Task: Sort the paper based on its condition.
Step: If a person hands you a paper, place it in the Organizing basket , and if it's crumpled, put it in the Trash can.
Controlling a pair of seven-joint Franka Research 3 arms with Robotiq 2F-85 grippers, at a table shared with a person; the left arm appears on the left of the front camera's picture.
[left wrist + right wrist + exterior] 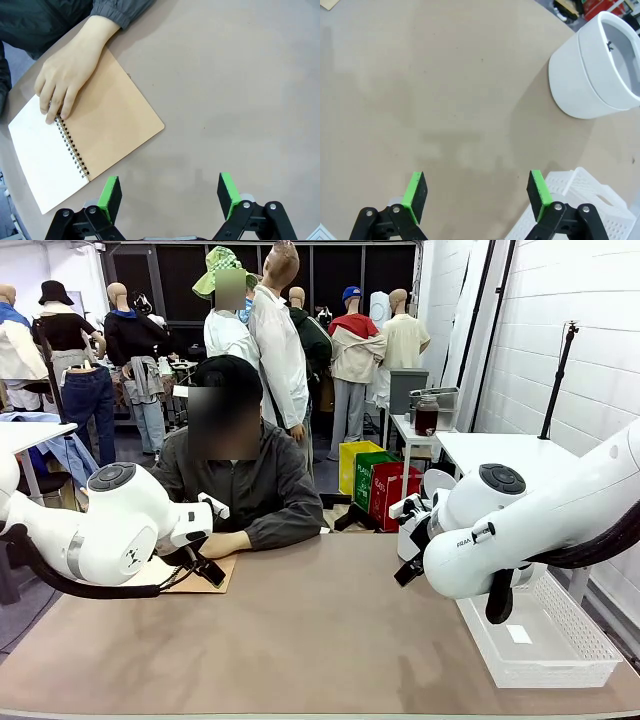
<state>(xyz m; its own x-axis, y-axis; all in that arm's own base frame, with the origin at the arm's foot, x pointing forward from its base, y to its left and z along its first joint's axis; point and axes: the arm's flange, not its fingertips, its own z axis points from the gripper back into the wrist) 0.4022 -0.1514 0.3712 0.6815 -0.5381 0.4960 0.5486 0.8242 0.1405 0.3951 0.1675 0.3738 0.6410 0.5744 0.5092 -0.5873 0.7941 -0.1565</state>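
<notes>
A spiral-bound notebook [112, 120] lies open on the table, its brown cover folded flat and a white page [40, 155] still bound beside it. A person's hand [65, 75] rests on the spiral and the page. Loose paper is in the basket. My left gripper [170, 192] hovers open over bare table just beside the notebook's corner, with nothing between its green pads. In the front view the left gripper [205, 568] sits at the notebook [228, 582], near the person's forearm. My right gripper [477, 192] is open and empty above bare table, close to the basket.
A white mesh basket [560, 645] stands at the front right with a tiny white slip [518, 633] inside; its corner shows as the basket [580, 200] under the right wrist. A round white bin [595, 65] stands beyond it. The person sits at the far edge.
</notes>
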